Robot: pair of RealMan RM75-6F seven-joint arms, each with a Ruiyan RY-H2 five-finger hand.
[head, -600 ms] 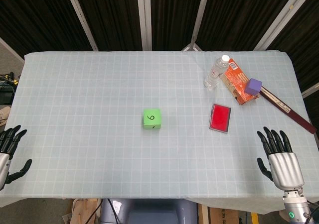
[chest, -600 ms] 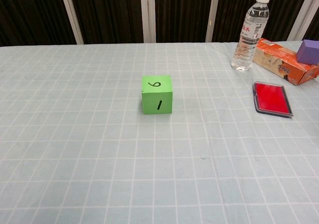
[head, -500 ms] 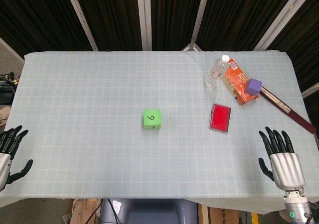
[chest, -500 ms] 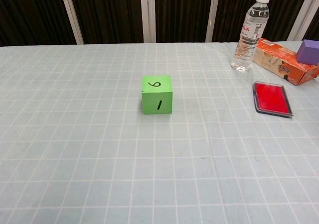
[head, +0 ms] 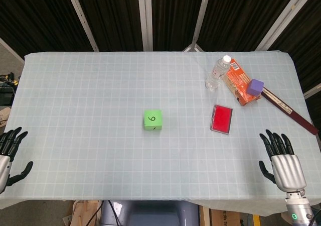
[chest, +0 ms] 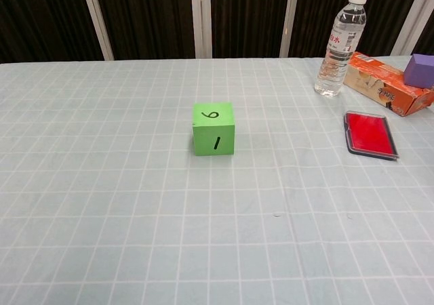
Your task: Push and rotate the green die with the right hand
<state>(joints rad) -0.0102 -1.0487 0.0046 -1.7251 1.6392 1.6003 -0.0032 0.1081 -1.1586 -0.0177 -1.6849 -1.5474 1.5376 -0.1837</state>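
The green die (head: 153,119) sits near the middle of the table, a 6 on its top face. The chest view shows the die (chest: 213,129) with a 1 on the face toward me. My right hand (head: 282,159) hovers open at the table's near right edge, fingers spread and pointing away, far from the die. At the near left corner my left hand (head: 9,153) is open too, partly cut off by the frame. Neither hand appears in the chest view.
A water bottle (head: 217,74) stands at the back right beside an orange box (head: 238,81) with a purple cube (head: 256,87) on it. A red flat case (head: 221,118) lies between the die and my right hand. A dark long stick (head: 291,111) lies near the right edge.
Both hands shifted only slightly at the near edge. The die has not moved.
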